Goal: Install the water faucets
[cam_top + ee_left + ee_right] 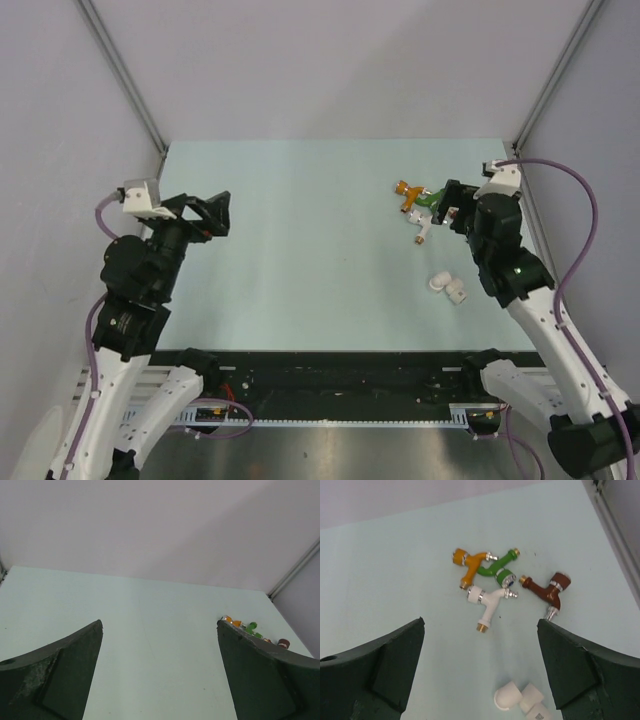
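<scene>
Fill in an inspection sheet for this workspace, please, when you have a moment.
Surface: pale green table, flat.
Job's things: orange faucet, green faucet, white faucet and dark red faucet lie loose, clustered at the far right.
Clutter: two white pipe connectors near the faucets.
Grippers: left tool open, empty; right tool open, empty, over the faucets.
Cables: purple cable loops along each arm.
Surroundings: grey walls, metal frame posts.

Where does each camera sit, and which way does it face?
Top external: above and behind, looking down on the table; shows left end effector, right end effector.
Left wrist: on left arm, facing across table to back wall; own fingers show.
Right wrist: on right arm, angled down at faucets; own fingers show.
Shared: all three show the orange faucet.
</scene>
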